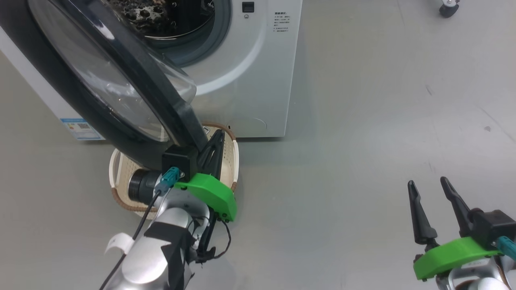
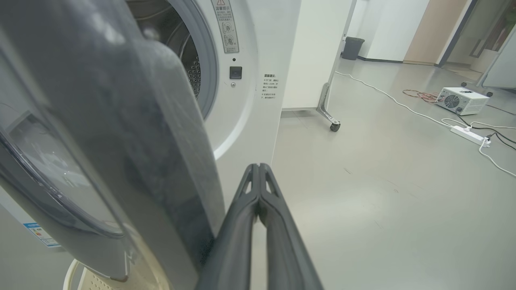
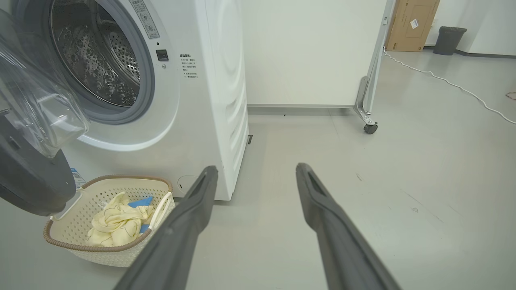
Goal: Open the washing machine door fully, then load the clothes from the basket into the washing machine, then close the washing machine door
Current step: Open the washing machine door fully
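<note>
A smooth grey floor (image 1: pixel 363 161) spreads before the washing machine (image 1: pixel 250 80), whose steel drum is exposed. The washing machine door (image 1: pixel 121 92) stands about half open, angled out from the machine's front. The basket (image 3: pixel 100 257) sits on the floor just before the machine, partly under the door's lower rim, with the clothes (image 3: pixel 117 223) heaped inside.

The left gripper (image 1: pixel 213 151), its fingers pressed together with nothing between them, lies at the door's free edge in front of the machine. Whether it really touches the black rim, I cannot say for sure. The right gripper (image 1: pixel 427 182), its fingers spread and empty, hangs well apart from the machine.

The step in hand seems to be the full opening. It is best to push on the rim, not on the glass, and to follow the hinge's arc slowly, so that the fingers do not slip off.
</note>
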Robot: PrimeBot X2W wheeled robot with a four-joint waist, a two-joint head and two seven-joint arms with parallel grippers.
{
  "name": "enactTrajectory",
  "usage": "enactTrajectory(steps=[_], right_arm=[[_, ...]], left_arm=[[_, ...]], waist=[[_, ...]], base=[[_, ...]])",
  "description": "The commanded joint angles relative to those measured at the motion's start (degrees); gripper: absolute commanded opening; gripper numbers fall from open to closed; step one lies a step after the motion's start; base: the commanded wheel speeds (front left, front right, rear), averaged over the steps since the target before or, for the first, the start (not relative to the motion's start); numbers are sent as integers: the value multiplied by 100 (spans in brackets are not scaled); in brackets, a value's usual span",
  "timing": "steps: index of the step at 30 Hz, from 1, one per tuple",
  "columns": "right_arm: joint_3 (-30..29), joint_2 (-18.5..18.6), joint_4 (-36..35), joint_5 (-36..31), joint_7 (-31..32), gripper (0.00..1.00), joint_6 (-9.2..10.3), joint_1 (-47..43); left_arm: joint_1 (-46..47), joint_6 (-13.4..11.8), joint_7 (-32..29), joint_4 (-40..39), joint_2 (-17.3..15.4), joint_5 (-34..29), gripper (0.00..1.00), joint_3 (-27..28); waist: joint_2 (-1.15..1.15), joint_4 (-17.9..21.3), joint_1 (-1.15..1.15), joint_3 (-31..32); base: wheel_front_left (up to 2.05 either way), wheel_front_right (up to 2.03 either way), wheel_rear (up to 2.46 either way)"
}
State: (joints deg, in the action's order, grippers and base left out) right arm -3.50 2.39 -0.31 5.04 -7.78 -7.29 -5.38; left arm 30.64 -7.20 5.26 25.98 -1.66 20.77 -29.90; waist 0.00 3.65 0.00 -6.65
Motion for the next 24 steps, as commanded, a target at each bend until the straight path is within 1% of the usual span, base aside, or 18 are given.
enactTrajectory(steps=[1, 5, 11, 18, 24], right_arm=[[88, 49, -168, 11, -16, 100, -20, 206], [66, 49, -154, 36, -16, 100, -20, 203], [130, 49, -118, 46, -25, 100, -20, 246], [131, 49, -59, 71, -40, 100, -20, 233], [137, 49, -45, 115, -51, 100, -20, 239]], left_arm=[[309, -98, 75, -70, -122, 31, 0, 218], [282, -71, 178, -19, -137, 33, 0, 172], [133, -72, 249, -180, -309, -53, 0, 97], [-188, -169, 250, -648, -493, -70, 0, 69], [-342, -276, 152, -881, -627, -48, 0, 106]], waist=[[0, -26, 0, 7], [0, -71, 0, 7], [0, -92, 0, 22], [0, -170, 0, 76], [0, -180, 0, 104]], base=[[0, 0, 0], [0, 0, 0], [0, 0, 0], [0, 0, 0], [0, 0, 0]])
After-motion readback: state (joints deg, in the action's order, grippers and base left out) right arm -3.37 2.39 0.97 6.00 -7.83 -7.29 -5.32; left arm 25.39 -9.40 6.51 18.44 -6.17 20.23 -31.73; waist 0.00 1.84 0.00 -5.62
